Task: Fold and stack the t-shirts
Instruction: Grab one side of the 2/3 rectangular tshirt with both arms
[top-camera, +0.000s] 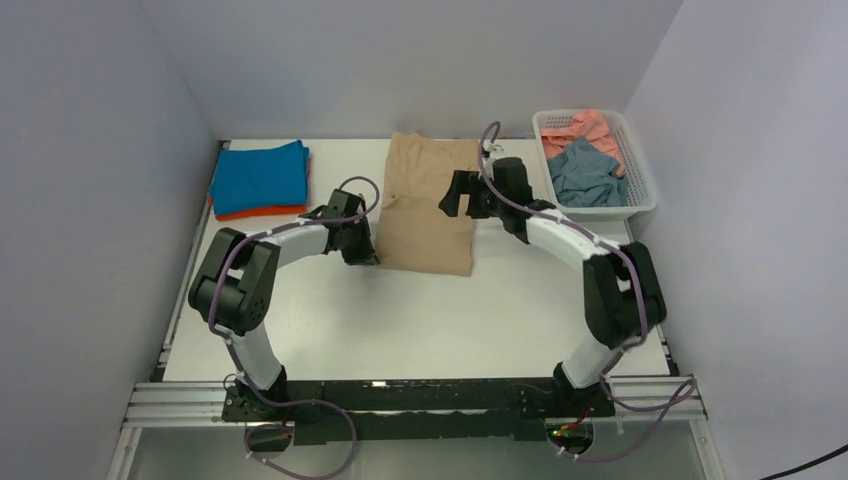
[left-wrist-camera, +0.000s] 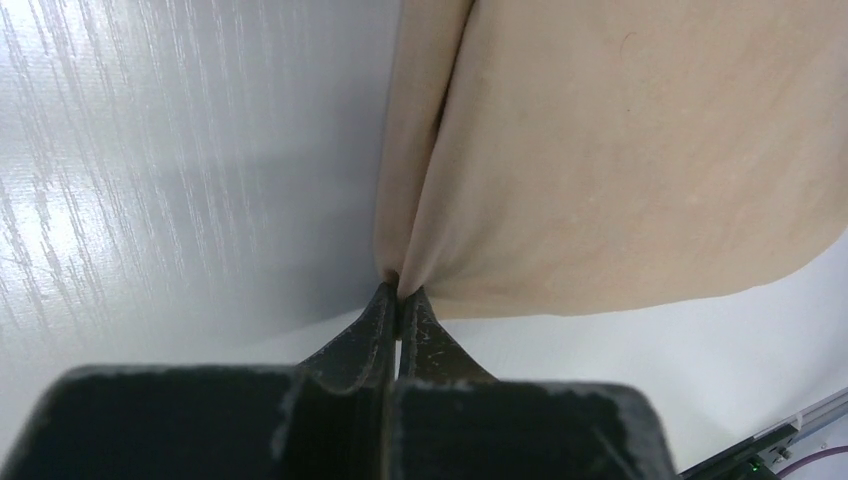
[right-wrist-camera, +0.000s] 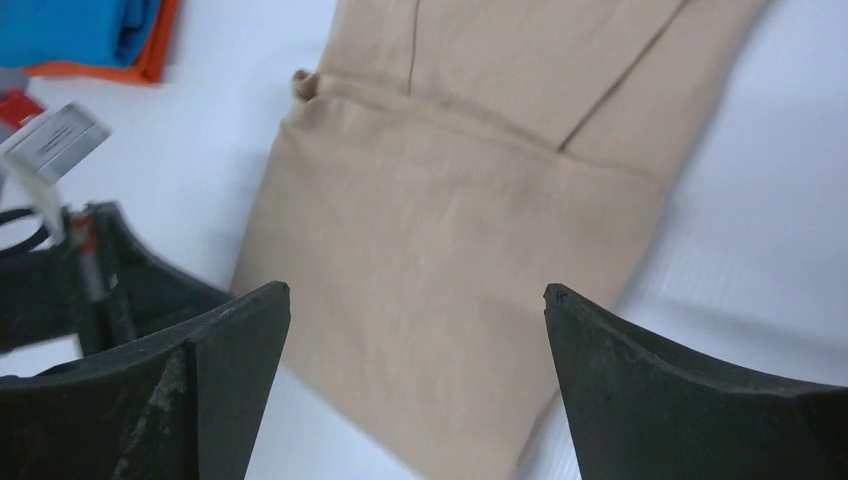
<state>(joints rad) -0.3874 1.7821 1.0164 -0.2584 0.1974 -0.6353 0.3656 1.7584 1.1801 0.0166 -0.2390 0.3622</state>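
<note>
Tan-beige t-shirt: likely soft, light, limp; take at corners. Left end effector pinching its edge; right end effector wide, empty.

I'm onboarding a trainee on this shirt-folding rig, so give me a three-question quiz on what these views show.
1. True or false: the right gripper is shut on the tan shirt.
2. Fill in: ___ shirts show in the white basket.
3. The folded blue shirt lies on: A the orange shirt, B the tan shirt, C the white basket.
Key: 1 false, it hangs open over it; the left gripper pinches its edge. 2 two: a salmon pink shirt and a grey-blue shirt. 3 A.
</note>
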